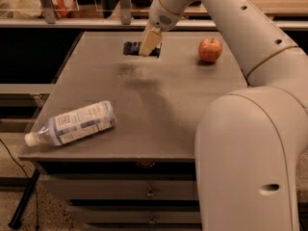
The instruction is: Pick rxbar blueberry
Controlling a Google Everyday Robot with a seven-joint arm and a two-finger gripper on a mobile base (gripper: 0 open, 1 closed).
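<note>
End effector [146,49] over flat rect. rxbar [130,48]

A grey-brown table [159,109] fills the frame, with drawers [149,192] under its front edge. Speckled floor [7,196] shows at lower left. Along the top runs a pale rail [72,24] with metal posts [45,4], perhaps a shelf. The light is dim and warm. The gripper [150,42] hangs at upper centre.

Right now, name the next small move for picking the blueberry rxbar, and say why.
Probably ease the gripper straight up a little, keeping it shut: it holds the rxbar blueberry, which is off the table and shows on both sides of it.
</note>
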